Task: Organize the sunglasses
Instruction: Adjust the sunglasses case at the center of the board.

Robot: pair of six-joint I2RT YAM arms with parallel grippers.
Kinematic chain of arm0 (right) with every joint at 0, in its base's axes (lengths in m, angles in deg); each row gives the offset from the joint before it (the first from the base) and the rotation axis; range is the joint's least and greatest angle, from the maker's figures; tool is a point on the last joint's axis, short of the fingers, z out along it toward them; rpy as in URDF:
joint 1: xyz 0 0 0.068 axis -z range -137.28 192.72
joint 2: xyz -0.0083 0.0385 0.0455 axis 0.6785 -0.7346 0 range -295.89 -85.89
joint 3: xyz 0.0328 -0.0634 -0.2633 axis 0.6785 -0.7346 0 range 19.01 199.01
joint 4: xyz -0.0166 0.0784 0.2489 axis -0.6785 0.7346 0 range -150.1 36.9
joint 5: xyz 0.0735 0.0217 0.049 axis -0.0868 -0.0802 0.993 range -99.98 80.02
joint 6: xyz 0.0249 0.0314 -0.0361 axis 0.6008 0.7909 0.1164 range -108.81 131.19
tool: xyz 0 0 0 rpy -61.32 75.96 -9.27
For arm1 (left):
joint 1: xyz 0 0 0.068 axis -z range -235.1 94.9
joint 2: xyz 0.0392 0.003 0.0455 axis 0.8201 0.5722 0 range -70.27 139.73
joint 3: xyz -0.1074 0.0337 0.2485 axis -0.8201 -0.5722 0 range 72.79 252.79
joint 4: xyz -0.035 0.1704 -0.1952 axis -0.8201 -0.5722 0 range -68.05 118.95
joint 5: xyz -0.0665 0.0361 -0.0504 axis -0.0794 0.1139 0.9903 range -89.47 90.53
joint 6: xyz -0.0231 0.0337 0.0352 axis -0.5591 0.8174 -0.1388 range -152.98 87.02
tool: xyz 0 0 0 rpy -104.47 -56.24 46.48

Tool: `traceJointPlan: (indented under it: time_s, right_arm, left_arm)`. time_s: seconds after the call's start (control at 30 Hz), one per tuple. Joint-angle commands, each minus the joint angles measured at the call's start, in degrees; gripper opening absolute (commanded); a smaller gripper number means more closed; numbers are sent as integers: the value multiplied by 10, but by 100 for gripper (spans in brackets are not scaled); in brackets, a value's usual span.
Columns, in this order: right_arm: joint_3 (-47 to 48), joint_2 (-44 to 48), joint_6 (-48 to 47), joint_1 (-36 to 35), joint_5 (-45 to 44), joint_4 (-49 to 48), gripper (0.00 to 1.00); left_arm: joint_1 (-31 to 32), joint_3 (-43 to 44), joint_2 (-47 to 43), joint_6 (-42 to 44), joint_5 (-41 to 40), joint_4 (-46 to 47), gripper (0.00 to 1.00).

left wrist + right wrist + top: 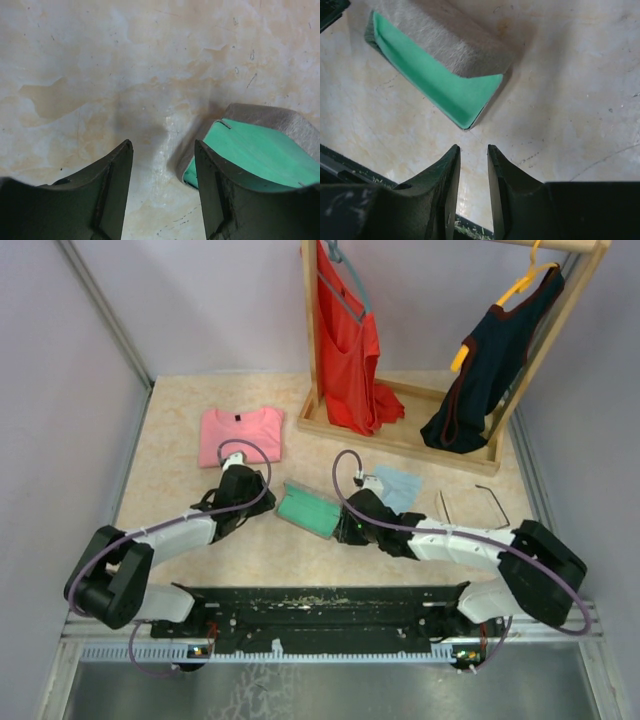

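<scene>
The sunglasses (472,507), thin dark wire frames with long arms, lie on the table to the right, beyond the right arm's forearm. The grey case (308,508) lies open with its green lining up, between the two grippers. My left gripper (268,504) is open and empty just left of the case, low over the table. In the left wrist view (164,150) the case (260,150) sits beside the right finger. My right gripper (342,530) is narrowly open and empty at the case's near right corner. In the right wrist view (473,150) the case (445,45) lies just ahead of it.
A light blue cloth (398,485) lies behind the right wrist. A folded pink shirt (240,433) lies at the back left. A wooden clothes rack (400,430) with a red top and a dark top stands at the back. The black base rail (320,605) runs along the near edge.
</scene>
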Motion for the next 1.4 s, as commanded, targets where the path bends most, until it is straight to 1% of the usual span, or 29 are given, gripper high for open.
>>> traceJointPlan:
  time_s: [0.0,0.17,0.4,0.77,1.0,1.1,1.2,1.3,1.37]
  right_arm:
    - [35,-64,15,21,11,-81,28]
    - [63,-107,-5,36,-16,-68,28]
    - [54,-122,-51,49,-23,-140,28]
    - [111,-176,-116,81,-27,-145,28]
    - [148,-201,-164,87,-21,-139,28]
    - [143,-193,-173,87,-10,-138,29]
    - [120,-165,-183,86,-7,-138,32]
    - [92,-123,-189,87,-6,-131,35]
    - [72,-92,-192,86,-6,-120,36]
  left_arm:
    - [-5,32,20,14,-11,18,59]
    - [-11,45,44,24,-7,12,58]
    - [-13,43,57,30,5,-1,55]
    - [-14,28,58,27,29,6,55]
    - [-17,31,64,28,45,5,55]
    - [-16,32,53,26,38,-9,55]
    - [-20,24,25,14,22,-28,54]
    - [-23,3,-24,-12,-6,-57,54]
    - [-24,-17,-62,-22,0,-61,54]
